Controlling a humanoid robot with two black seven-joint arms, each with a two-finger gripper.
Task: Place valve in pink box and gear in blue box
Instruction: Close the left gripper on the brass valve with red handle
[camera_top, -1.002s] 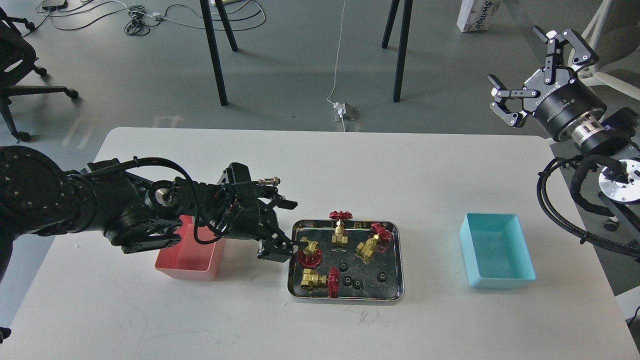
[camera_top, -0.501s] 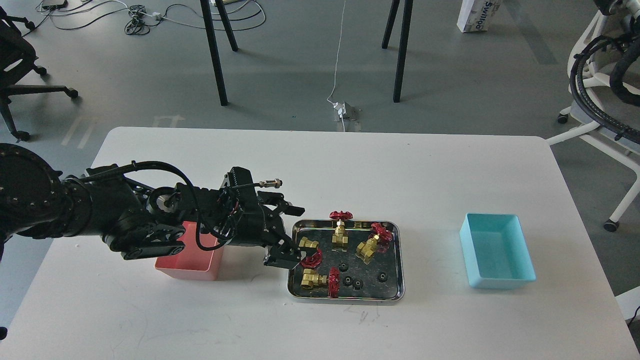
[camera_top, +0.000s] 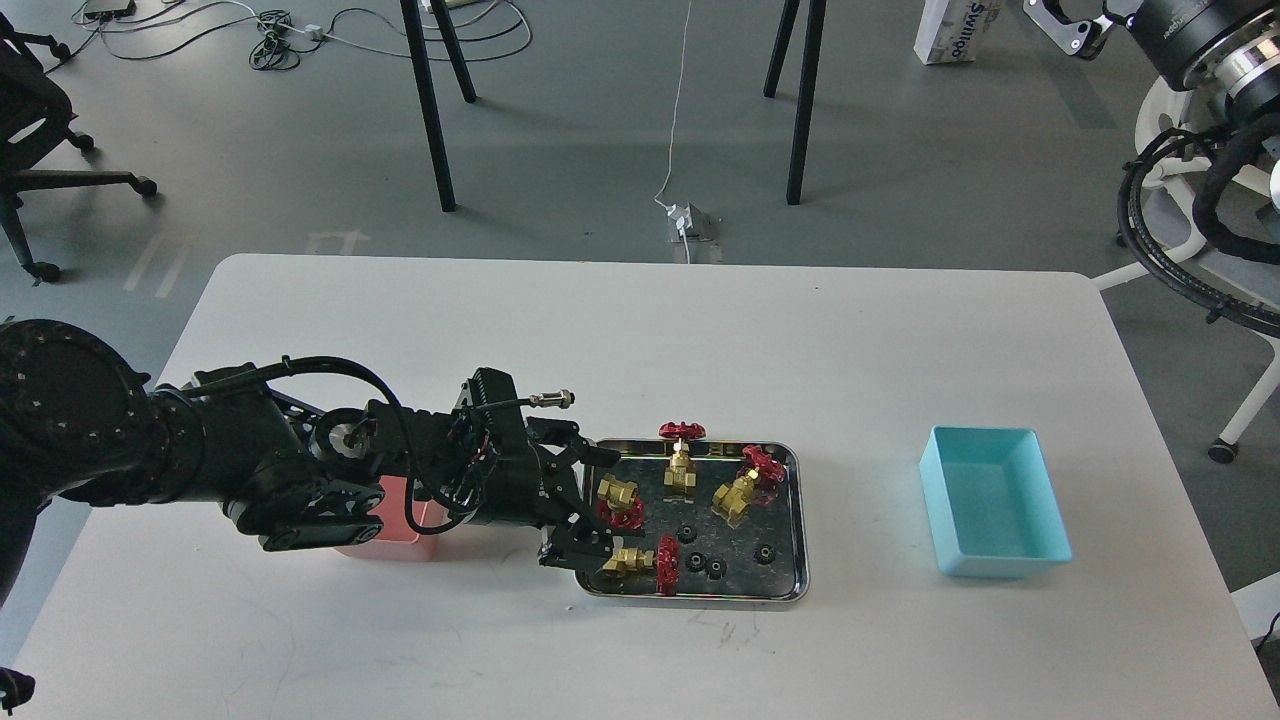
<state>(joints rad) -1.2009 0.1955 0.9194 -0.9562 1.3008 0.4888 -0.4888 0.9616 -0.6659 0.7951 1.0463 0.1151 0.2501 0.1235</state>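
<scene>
**Left claw spread around a valve at the tray's left end**

The left claw (camera_top: 592, 500) is seen at the left end of the steel tray (camera_top: 790, 590), its fingers apart. One finger (camera_top: 598, 456) lies above the valve (camera_top: 617, 497) and the other (camera_top: 580, 549) below it, so the valve sits between them; contact cannot be told. This valve lies in the tray's left part, its brass body pointing up-left and its red handwheel toward the tray's middle.

Three more valves are seen in the tray: one (camera_top: 640, 563) at the lower left, just beside the lower finger, one (camera_top: 680, 458) upright at the far rim, and one (camera_top: 745, 484) tilted at the upper right. Four black gears lie along the tray's near half: (camera_top: 686, 532), (camera_top: 692, 563), (camera_top: 716, 567), (camera_top: 764, 553).

The pink box (camera_top: 400, 520) stands on the tabletop (camera_top: 700, 340) left of the tray and is largely covered by the left arm. The blue box (camera_top: 992, 513) stands well apart to the tray's right.

Only part of the right claw (camera_top: 1065, 22) is seen at the top right edge, raised off the tabletop; whether it is apart or together cannot be told.
</scene>
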